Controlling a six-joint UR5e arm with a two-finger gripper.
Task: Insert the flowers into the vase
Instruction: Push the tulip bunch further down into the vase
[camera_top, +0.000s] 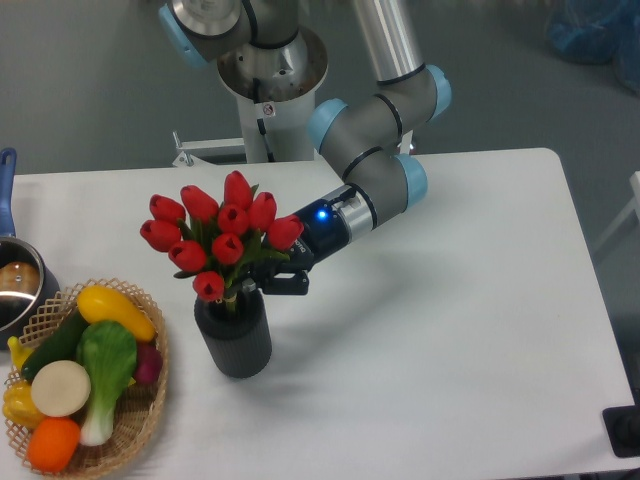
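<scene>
Flowers hide the pincer tips above the vase.

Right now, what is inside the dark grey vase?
The flowers stand in the vase: their stems enter its mouth. The stem ends and the vase bottom are hidden by its wall. The gripper is beside the stems, partly covered by the leaves.

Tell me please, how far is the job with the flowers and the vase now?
Mostly done: the stems of the flowers already go down into the mouth of the vase, which stands upright on the table. In hand: the claw sits at the stems just above the rim; the leaves hide whether it grips them. Left: letting go and pulling the arm away.
</scene>
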